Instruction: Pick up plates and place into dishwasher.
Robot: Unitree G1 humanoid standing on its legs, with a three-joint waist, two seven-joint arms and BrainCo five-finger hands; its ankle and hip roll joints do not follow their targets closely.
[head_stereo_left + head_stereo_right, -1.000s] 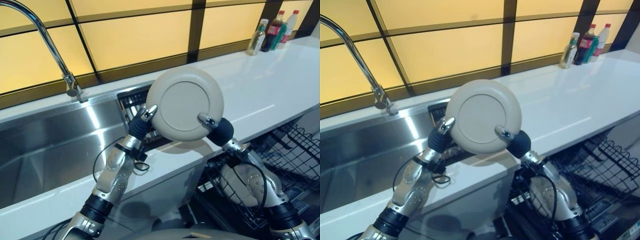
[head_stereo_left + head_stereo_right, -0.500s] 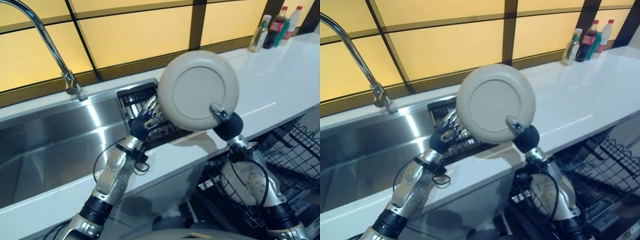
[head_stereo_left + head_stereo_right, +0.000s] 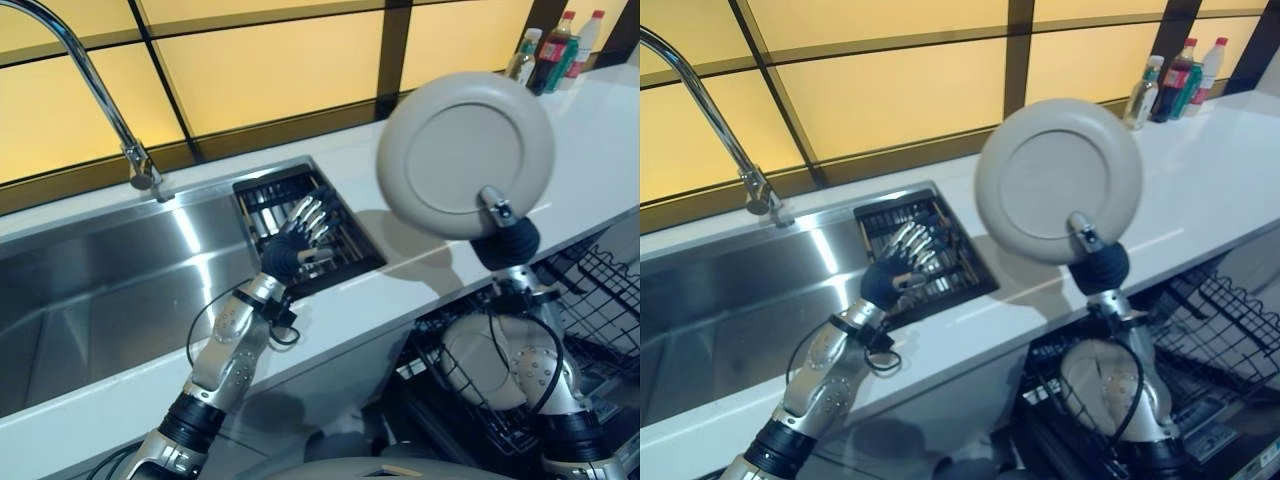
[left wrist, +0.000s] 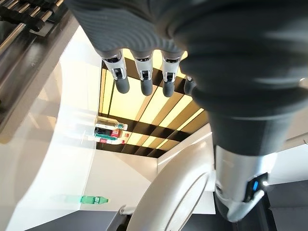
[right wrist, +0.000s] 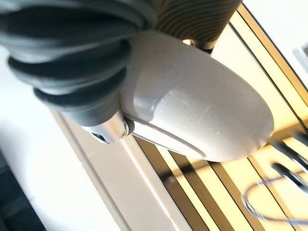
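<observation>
The right hand (image 3: 500,222) pinched a round beige plate (image 3: 464,154), underside showing, above the white counter (image 3: 590,150), while the left hand (image 3: 300,235) hovered open-fingered.

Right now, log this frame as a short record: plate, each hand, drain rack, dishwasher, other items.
plate: beige plate, raised above the white counter, underside toward the camera
right hand: right hand pinching the plate's lower rim
left hand: left hand open, over the sink drain rack, holding nothing
dishwasher: wire rack pulled out below the counter edge
other: faucet; bottles at the counter's far end
</observation>
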